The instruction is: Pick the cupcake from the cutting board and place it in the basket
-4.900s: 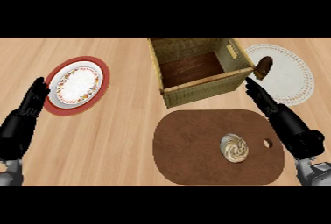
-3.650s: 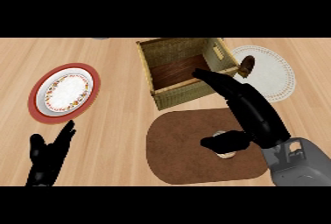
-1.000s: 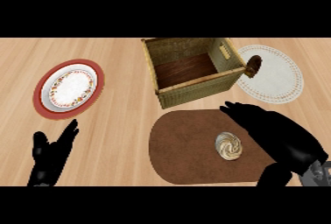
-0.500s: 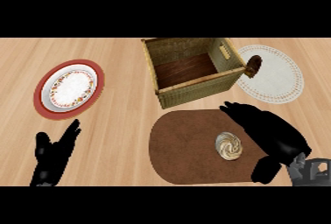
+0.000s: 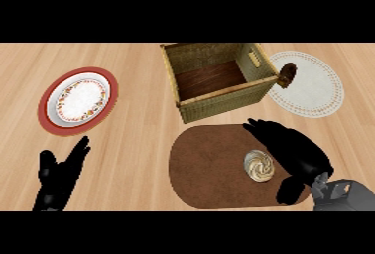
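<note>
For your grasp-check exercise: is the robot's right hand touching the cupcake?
Cannot tell. In the head view the right hand arches beside the cupcake, their outlines meeting, but a top-down look cannot show contact.

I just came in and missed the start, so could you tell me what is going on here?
The robot's right hand hangs over the brown cutting board, right beside the cupcake, which sits on the board, not lifted. The basket behind the board holds no cupcake. The left hand rests open at the lower left, near a red-rimmed plate.
</note>
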Controlling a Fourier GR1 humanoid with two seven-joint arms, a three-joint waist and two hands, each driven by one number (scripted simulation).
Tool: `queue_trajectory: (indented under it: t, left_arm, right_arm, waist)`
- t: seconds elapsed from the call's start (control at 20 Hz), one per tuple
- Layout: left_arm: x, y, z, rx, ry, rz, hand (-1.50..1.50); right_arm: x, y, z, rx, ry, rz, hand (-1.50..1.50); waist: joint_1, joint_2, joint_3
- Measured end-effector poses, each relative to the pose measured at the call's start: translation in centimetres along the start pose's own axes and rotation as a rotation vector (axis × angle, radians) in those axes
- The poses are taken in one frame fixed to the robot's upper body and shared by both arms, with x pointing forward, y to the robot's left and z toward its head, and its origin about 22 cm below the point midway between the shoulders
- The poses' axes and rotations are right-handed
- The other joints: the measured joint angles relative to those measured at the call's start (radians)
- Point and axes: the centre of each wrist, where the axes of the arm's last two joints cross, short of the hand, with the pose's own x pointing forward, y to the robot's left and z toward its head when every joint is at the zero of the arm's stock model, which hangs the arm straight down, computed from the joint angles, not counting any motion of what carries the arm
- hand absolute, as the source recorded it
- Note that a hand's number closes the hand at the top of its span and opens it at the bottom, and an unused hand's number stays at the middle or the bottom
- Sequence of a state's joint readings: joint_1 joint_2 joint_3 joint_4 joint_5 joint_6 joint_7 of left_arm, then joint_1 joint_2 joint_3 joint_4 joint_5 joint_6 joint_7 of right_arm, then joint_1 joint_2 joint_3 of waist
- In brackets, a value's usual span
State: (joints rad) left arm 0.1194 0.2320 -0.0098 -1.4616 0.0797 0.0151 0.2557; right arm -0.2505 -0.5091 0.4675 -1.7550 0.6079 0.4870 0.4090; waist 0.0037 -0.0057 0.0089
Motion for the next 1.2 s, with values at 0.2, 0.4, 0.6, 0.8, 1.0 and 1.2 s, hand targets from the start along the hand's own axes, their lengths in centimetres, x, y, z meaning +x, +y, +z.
queue_trajectory:
  t: [0.2,0.4,0.6,0.8,1.0,1.2]
  left_arm:
    - [0.1,-0.3,0.6,-0.002,0.005,-0.003,0.0]
    - [-0.3,-0.3,0.3,-0.007,0.005,0.0,0.0]
    - [-0.3,-0.2,0.1,-0.008,0.003,0.003,0.0]
    - [-0.2,-0.3,0.3,-0.002,0.008,0.004,0.0]
    - [0.1,-0.4,0.4,0.002,0.018,0.004,0.0]
    - [-0.2,-0.3,0.0,-0.008,0.005,0.001,0.0]
  right_arm:
    - [0.1,0.6,-1.1,0.042,0.033,0.03,-1.5]
    - [0.5,1.4,-1.6,0.067,0.049,0.043,-1.5]
    - [0.2,2.4,-2.1,0.072,0.048,0.034,-1.5]
    - [-0.1,3.5,-2.3,0.062,0.042,0.036,-1.5]
    - [0.3,3.9,-2.9,0.058,0.044,0.032,-1.5]
    - [-0.7,4.2,-3.4,0.05,0.024,0.063,1.5]
  waist:
    - [0.002,0.001,-0.002]
    - [0.0,0.0,0.0]
    - [0.0,-0.001,0.002]
    - [-0.001,-0.001,0.001]
    - [-0.001,0.001,-0.001]
    - [0.0,0.0,0.001]
